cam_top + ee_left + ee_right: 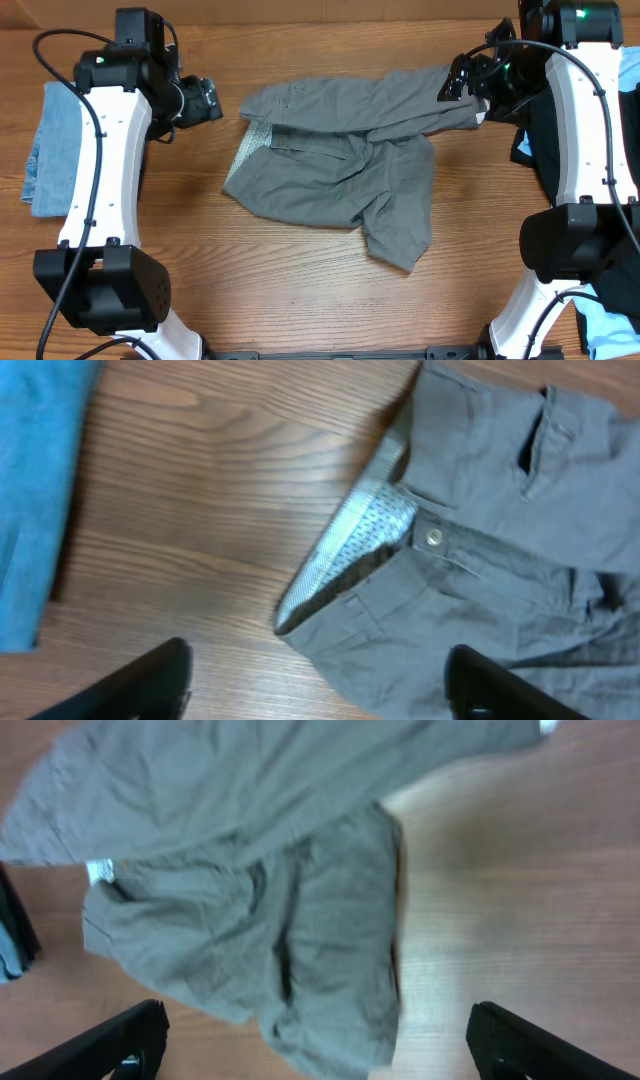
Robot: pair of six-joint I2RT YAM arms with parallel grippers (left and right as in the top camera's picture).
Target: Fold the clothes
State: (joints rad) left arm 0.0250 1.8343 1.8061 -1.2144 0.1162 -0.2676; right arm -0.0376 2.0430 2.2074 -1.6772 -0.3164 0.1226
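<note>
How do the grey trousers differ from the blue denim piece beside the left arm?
The grey trousers are plain grey; the denim piece is light blue. The trousers lie spread and rumpled in the middle; the denim piece is a compact, roughly rectangular shape at the far left. The trousers are almost fully in view; the denim piece is partly hidden by the left arm. Both rest on the wooden table.

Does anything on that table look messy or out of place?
The grey trousers lie askew in the middle: one leg stretches out toward the right gripper, the other is bunched and bent downward. The waistband lies folded open, showing a pale patterned inside. Nothing looks torn or spilled.
</note>
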